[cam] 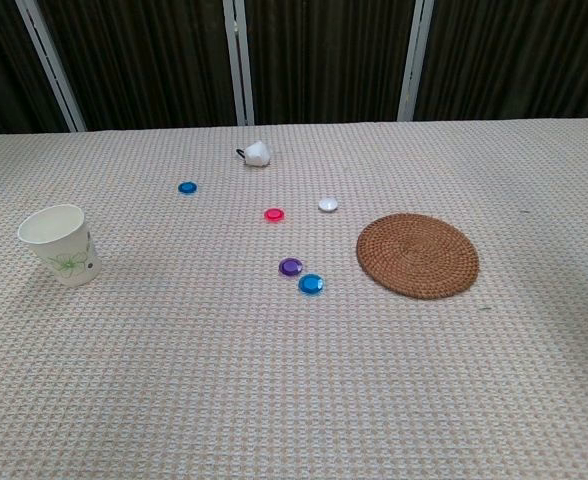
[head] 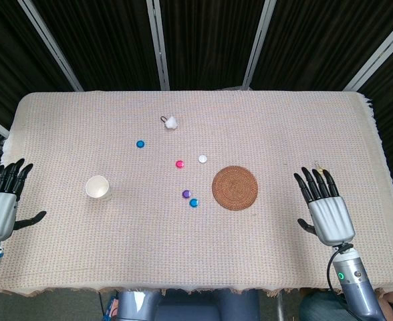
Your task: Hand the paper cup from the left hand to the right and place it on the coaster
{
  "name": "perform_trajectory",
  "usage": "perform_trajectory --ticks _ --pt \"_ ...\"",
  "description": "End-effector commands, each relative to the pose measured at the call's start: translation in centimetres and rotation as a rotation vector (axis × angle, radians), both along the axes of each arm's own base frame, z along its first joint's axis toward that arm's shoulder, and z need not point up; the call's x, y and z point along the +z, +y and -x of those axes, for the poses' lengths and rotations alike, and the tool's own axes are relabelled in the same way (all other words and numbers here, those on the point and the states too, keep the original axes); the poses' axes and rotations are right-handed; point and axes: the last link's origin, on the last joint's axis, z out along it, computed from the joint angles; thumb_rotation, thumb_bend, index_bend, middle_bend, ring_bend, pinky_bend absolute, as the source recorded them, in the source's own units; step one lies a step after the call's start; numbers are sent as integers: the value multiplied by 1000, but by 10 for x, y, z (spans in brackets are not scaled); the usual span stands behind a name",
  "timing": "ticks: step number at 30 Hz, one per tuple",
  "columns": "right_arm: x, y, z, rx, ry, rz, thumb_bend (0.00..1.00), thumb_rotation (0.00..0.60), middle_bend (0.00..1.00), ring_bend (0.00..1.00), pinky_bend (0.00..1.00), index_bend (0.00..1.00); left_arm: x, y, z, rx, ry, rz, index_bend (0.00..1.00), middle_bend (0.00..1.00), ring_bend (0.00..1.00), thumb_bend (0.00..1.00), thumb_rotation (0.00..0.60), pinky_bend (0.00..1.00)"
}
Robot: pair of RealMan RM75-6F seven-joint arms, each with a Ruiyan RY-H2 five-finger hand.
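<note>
A white paper cup (head: 98,188) with a green leaf print (cam: 59,244) stands upright on the left part of the cloth-covered table. A round woven brown coaster (head: 235,187) (cam: 417,254) lies flat right of centre with nothing on it. My left hand (head: 3,200) hovers at the table's left edge, fingers spread, holding nothing, well left of the cup. At the right edge my right hand (head: 325,206) is likewise spread and holds nothing, right of the coaster. Neither hand shows in the chest view.
Small round tokens lie between cup and coaster: blue (head: 140,144), pink (head: 180,163), white (head: 202,158), purple (head: 186,194) and light blue (head: 194,202). A small white fluffy object (head: 171,122) sits farther back. The beige woven cloth (head: 263,120) covers the table.
</note>
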Motion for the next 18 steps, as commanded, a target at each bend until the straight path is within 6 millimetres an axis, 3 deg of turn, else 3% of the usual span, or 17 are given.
perform_trajectory --ticks 1,11,18 --pt "0 0 0 -1 -1 0 0 600 0 0 0 0 0 1 1 3 1 -1 0 0 0 0 600 0" --pt "0 -2 0 -3 -7 -2 0 600 0 0 0 0 -8 12 0 9 12 38 0 0 0 0 600 0" --pt "-1 -7 4 -22 11 4 0 600 0 0 0 0 -47 62 -21 -50 78 202 0 0 0 0 600 36"
